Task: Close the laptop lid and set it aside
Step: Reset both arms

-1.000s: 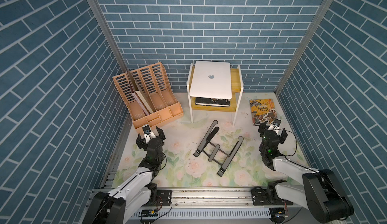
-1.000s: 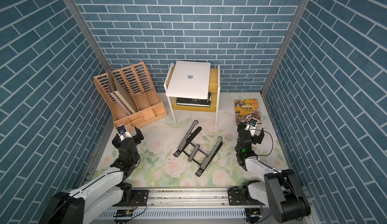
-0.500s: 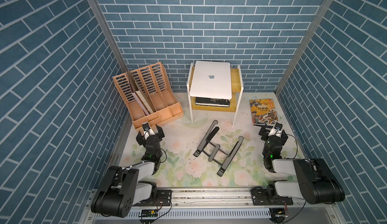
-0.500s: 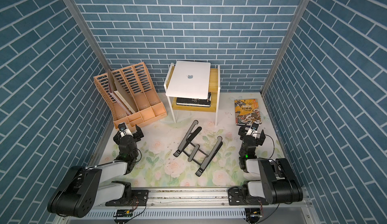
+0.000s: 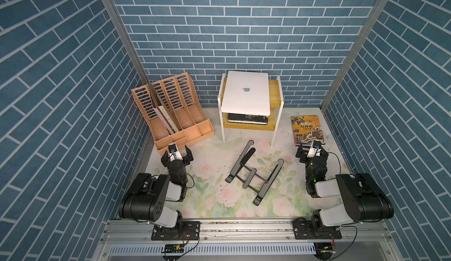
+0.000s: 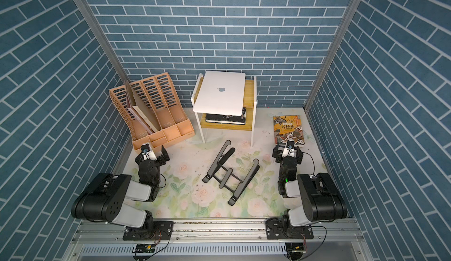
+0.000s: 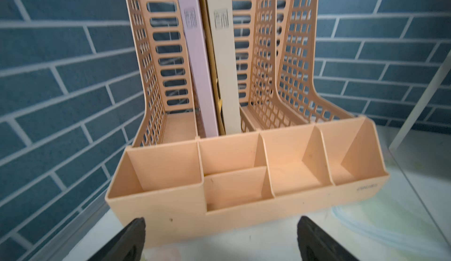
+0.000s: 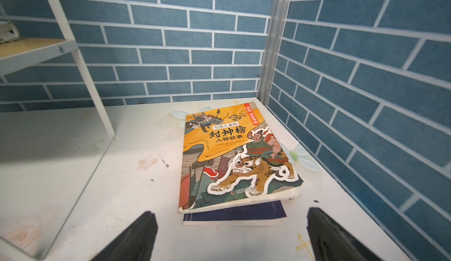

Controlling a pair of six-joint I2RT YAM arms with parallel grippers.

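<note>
Laptop (image 5: 246,93) lies closed, logo up, on the white-framed shelf (image 5: 274,93) — left claw (image 5: 176,153) and right claw (image 5: 311,150), low over the bench (image 5: 207,174), both released, gaping wide.

Right gripper (image 8: 231,213) hangs low with its jaws spread wide. Just ahead lies the orange picture book (image 8: 234,157), stacked on a dark blue book (image 8: 244,211), flat on the white tabletop (image 8: 122,162). Further ahead and off to one side stands a white shelf leg (image 8: 90,84), blue brick wall (image 8: 170,52) beyond.
</note>
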